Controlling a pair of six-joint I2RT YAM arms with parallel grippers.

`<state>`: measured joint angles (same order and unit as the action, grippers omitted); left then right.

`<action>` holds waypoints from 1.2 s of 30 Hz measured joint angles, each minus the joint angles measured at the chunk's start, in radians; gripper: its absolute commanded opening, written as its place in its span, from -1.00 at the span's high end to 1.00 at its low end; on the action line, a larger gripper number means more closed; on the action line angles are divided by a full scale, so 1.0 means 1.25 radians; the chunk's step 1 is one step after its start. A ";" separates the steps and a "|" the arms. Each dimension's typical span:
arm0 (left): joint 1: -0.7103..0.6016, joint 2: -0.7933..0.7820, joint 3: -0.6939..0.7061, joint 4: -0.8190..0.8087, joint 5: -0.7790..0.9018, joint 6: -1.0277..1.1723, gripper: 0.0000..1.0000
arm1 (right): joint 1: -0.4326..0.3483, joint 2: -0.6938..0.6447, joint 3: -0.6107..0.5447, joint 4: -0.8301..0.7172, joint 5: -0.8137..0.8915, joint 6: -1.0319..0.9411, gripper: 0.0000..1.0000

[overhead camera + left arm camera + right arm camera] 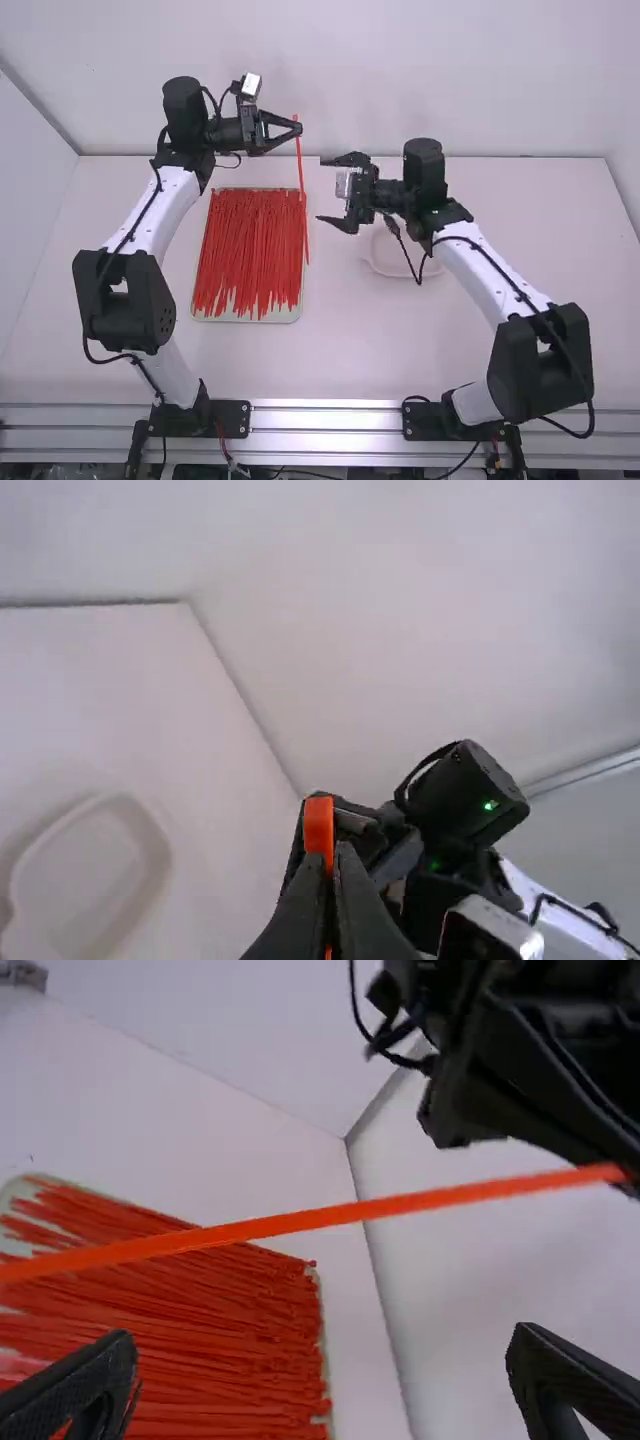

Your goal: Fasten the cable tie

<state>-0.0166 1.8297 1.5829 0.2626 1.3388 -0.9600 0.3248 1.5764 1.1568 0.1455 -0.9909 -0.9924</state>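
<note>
The cable tie [300, 190] is held upright by the closed left gripper [293, 127], just beside the wide-open, empty right gripper [327, 190].

Nothing readable is showing: no text, label, brand, number or sign is appearing legibly on any surface.
</note>
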 measured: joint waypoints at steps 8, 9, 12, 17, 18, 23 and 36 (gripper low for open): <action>0.000 0.000 0.000 -0.001 0.016 -0.066 0.95 | 0.038 0.000 0.000 0.005 -0.002 -0.251 -0.97; 0.000 0.000 0.000 0.000 0.020 -0.078 0.95 | 0.042 0.000 0.000 0.011 -0.011 -0.289 -0.97; 0.000 0.000 0.000 0.000 0.026 -0.095 0.95 | 0.044 0.000 0.000 0.034 -0.052 -0.350 -0.97; 0.000 0.000 0.000 -0.014 0.034 -0.115 0.95 | 0.044 0.000 0.000 0.076 -0.161 -0.404 -0.98; 0.000 0.000 0.000 -0.018 0.033 -0.115 0.95 | 0.044 0.000 0.000 0.079 -0.185 -0.414 -1.00; 0.000 0.000 0.000 -0.018 0.033 -0.118 0.95 | 0.044 0.000 0.000 0.109 -0.290 -0.426 -0.50; 0.000 0.000 0.000 -0.016 0.014 -0.161 0.95 | 0.044 0.000 0.000 0.102 -0.380 -0.426 0.09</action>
<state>-0.0170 1.8297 1.5829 0.2432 1.3563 -1.1606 0.3798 1.5764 1.1564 0.2729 -1.4662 -1.5249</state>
